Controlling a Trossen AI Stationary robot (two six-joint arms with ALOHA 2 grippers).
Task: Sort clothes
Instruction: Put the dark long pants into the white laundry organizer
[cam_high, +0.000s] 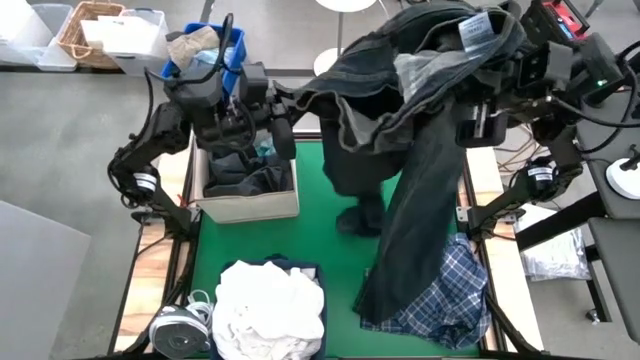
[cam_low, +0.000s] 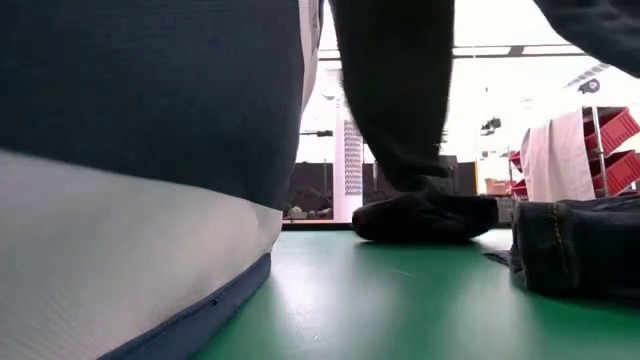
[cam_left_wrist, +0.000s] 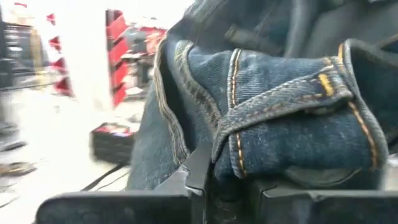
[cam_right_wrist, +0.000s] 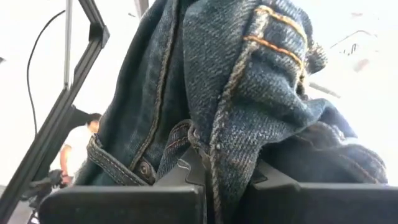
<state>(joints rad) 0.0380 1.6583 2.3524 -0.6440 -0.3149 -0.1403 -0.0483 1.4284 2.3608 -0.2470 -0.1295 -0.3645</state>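
A pair of dark blue jeans (cam_high: 420, 120) hangs stretched between my two grippers high over the green table (cam_high: 330, 230). My left gripper (cam_high: 284, 108) is shut on its left end, my right gripper (cam_high: 482, 112) on its right end. One leg (cam_high: 405, 250) hangs down onto a blue-and-white plaid shirt (cam_high: 445, 300) at the table's near right. The other leg hangs down with its end on the table, also in the low view (cam_low: 425, 215). White clothes (cam_high: 270, 308) fill a bin at the near left. Dark clothes (cam_high: 245, 178) lie in a cardboard box. My left gripper (cam_left_wrist: 227, 186) pinches a folded, seamed edge of the jeans (cam_left_wrist: 239, 155) between its two fingers, several layers thick. The denim bulges out past the fingers and is lifted clear of the table. My right gripper (cam_right_wrist: 221, 186) pinches a stitched seam of the jeans (cam_right_wrist: 214, 152) between its two fingers, near a button (cam_right_wrist: 144, 168). The cloth bunches above the fingers, and the jeans hang from this hold, with one leg reaching down to the table.
The cardboard box (cam_high: 250, 205) stands at the table's left edge, a blue bin (cam_high: 205, 55) with a tan bundle beyond it. A white-and-grey bin wall (cam_low: 130, 250) fills the low view's left. A person (cam_right_wrist: 78, 149) shows beyond the table.
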